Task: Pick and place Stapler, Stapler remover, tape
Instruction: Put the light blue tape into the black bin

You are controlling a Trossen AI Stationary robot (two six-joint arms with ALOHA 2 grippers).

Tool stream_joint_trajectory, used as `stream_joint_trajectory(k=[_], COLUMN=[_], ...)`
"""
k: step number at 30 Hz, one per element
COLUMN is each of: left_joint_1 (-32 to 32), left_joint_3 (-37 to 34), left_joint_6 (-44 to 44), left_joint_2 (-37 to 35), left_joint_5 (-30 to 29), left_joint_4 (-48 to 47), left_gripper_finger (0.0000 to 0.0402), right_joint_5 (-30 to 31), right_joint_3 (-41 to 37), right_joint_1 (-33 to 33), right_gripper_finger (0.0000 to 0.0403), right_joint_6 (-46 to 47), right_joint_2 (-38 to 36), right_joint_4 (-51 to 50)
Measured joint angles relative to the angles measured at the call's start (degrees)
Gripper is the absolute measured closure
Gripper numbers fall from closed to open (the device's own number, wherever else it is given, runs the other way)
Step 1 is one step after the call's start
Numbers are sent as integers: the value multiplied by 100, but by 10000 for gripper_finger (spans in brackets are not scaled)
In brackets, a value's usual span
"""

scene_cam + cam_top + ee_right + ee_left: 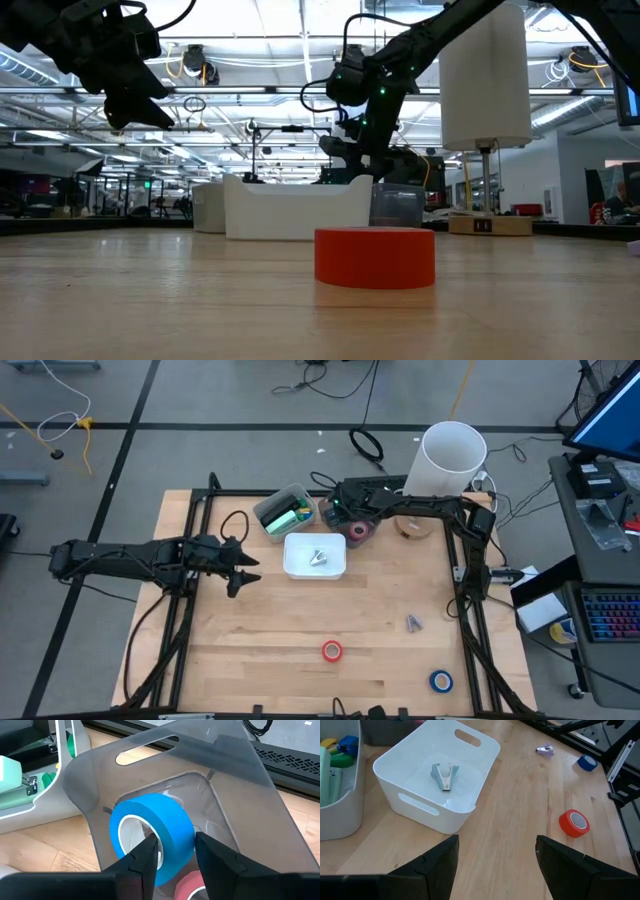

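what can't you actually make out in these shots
- Right gripper: in the right wrist view its fingers straddle the wall of the blue tape roll in the clear bin; contact or release unclear.
- Pink roll: the bottom edge of that view cuts it off.
- Small grey item: too small to identify in the high view.
- Grey bin: its green contents are indistinct from above.
- Far blue roll: missing from the low view.

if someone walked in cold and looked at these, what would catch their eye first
Probably the right claw at the far side of the table, one finger through the centre hole of a blue tape roll over a clear bin that already holds a pink roll. Next, the white bin mid-table with a stapler remover inside, and the red tape roll lying loose near the front edge.
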Motion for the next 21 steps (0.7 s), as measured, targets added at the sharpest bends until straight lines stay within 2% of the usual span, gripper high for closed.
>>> stream_joint_trajectory(k=[11,21], left_joint_1=[-1,0], left_joint_3=[0,2], left_joint_6=[-9,-61], left_joint_2=[-1,1], left_joint_5=[4,9], left_joint_4=[0,2], left_gripper_finger=[140,140], right_joint_5=[-136,-159], right_joint_3=[-108,-458], right_joint_1=[-2,0], right_gripper_finger=[278,297], right_joint_6=[63,299], right_joint_2=[0,0], right_joint_4=[-25,-14])
